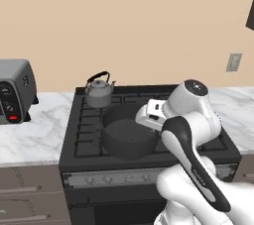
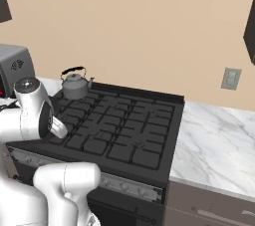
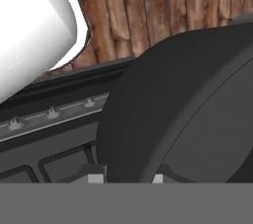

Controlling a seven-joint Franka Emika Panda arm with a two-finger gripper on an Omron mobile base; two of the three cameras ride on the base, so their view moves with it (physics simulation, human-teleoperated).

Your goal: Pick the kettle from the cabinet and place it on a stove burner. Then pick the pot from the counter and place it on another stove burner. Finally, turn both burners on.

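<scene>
1. Kettle [image 1: 99,92] sits upright on the back left burner of the stove [image 1: 89,140], spout toward the wall side, so that half of the job looks done.
2. Pot [image 1: 130,137] is at the gripper over the stove; whether it is still held or already set down on its own grate I cannot tell.
3. Arm [image 1: 193,135] is folded low over the stove, its hand at the pot's right rim.
4. Gripper [image 3: 123,177] shows as two small tips at the pot's rim, with the dark wall between them; whether they pinch it or have let go I cannot tell.
5. Knobs [image 1: 116,178] line the front panel below the pot, and judging by the task they come after the pot is set down on a burner.
6. Toaster oven [image 1: 15,92] stands on the marble counter [image 1: 34,135] to the left, clear of the work.
</scene>
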